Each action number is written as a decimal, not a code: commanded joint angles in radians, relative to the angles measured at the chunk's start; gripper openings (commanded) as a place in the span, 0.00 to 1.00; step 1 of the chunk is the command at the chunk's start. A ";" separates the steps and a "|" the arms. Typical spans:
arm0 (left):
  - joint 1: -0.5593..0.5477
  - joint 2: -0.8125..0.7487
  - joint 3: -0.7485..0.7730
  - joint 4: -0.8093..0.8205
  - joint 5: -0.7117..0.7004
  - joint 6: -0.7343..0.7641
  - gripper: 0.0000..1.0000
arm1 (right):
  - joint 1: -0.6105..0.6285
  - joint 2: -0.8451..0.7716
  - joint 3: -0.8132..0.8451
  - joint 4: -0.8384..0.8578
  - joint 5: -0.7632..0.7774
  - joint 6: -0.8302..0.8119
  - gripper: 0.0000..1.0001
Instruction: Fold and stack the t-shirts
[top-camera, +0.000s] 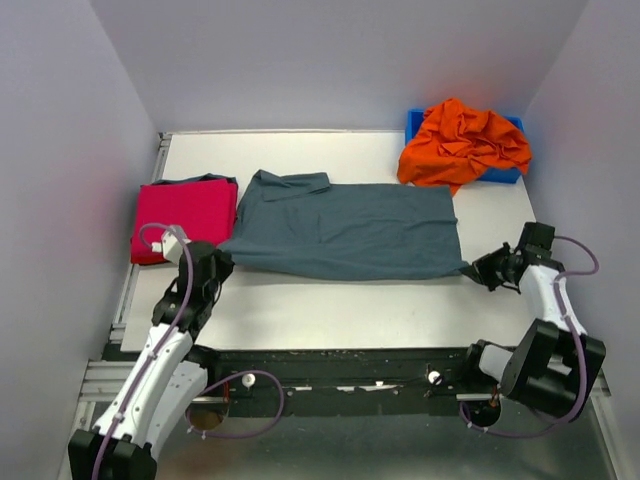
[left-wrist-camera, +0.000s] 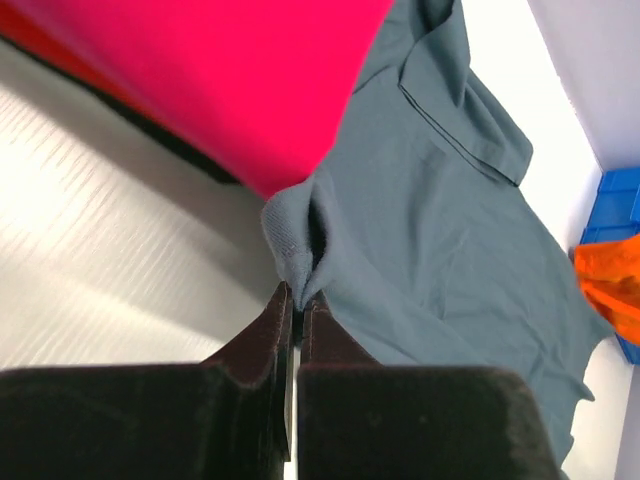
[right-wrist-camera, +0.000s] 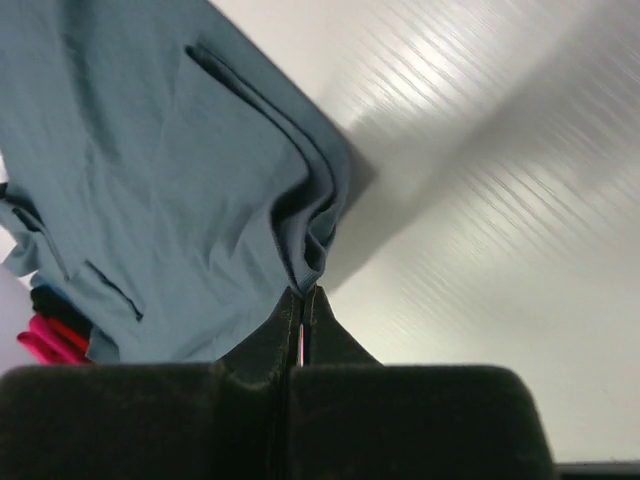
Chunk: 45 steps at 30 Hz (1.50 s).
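On the white bench (top-camera: 330, 310), our left tool (left-wrist-camera: 298, 296) and right tool (right-wrist-camera: 300, 296) clamp slim corners of the slate grey-blue cotton t-shirt (top-camera: 345, 230); uneven pulling could slip one.

White table (top-camera: 350, 310) holds grey-blue shirt (top-camera: 345, 230), magenta-topped stack (top-camera: 185, 218), blue bin (top-camera: 413, 122).

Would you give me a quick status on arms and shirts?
Left gripper shut on grey-blue t-shirt, near corner. Right gripper shut on its other near corner. Magenta-red t-shirt folded left, orange t-shirt heaped on blue bin; path clear.
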 joint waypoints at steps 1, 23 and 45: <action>0.006 -0.124 -0.075 -0.206 0.026 -0.117 0.00 | -0.009 -0.154 -0.089 -0.088 0.143 0.014 0.01; 0.004 -0.143 0.072 -0.254 0.012 0.075 0.99 | 0.000 -0.474 -0.077 0.000 -0.025 -0.161 0.59; -0.036 0.837 0.551 0.234 0.127 0.347 0.69 | 0.244 -0.030 0.127 0.335 0.008 -0.095 0.40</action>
